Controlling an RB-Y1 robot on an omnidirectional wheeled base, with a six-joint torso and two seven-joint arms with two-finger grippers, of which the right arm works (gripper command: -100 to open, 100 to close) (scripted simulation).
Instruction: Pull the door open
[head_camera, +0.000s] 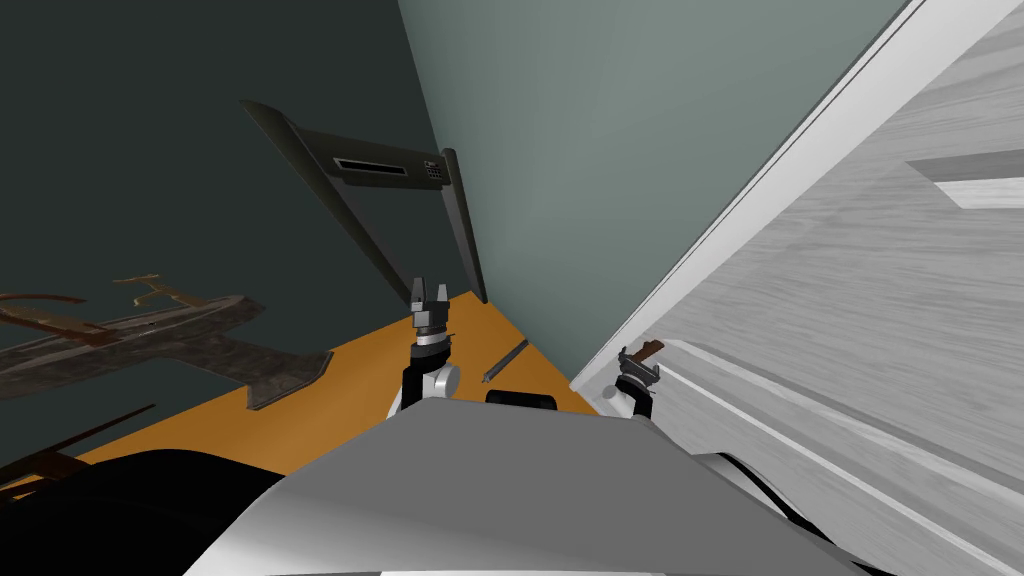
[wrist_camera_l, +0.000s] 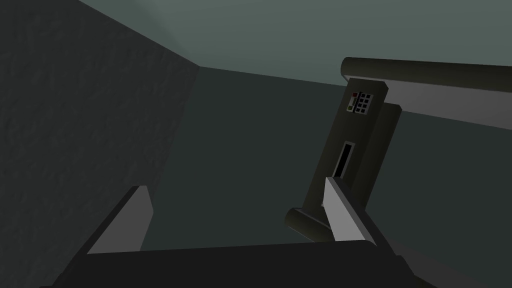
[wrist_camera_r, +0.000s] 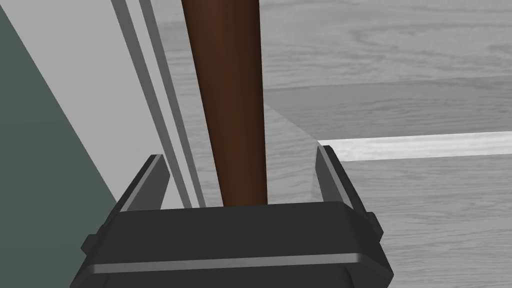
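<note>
**A:** Head view first. Where are we?

**B:** Our right end effector (head_camera: 638, 368) sits low and right of centre, at the brown handle (head_camera: 650, 350) of the pale grey, wood-grained door (head_camera: 860, 300). The door takes up the right side of the frame. Its white trim (head_camera: 770, 180) runs diagonally to the upper right.

**A:** And our left end effector (head_camera: 430, 293)?

**B:** Just left of centre, above the orange floor (head_camera: 320, 405), released and gripping nothing. In the upper middle of the frame stands a dark machine (head_camera: 372, 165) with a small keypad (head_camera: 433, 170), against the grey-green wall (head_camera: 600, 150). A thin dark rod (head_camera: 505, 361) lies on the floor between our two arms.

**A:** What about the left wrist view?

**B:** There our two blades stand wide apart with nothing between them. The machine's console and keypad lie past one blade, and dim wall lies past the other.

**A:** And the right wrist view?

**B:** The handle rises as a dark brown bar from between our fingers (wrist_camera_r: 330, 170). They straddle it unclenched. A gap shows on each side, so neither blade touches it. Behind it we see the door's grey panel. The trim's ridges and a wedge of wall lie beyond one finger.
</note>
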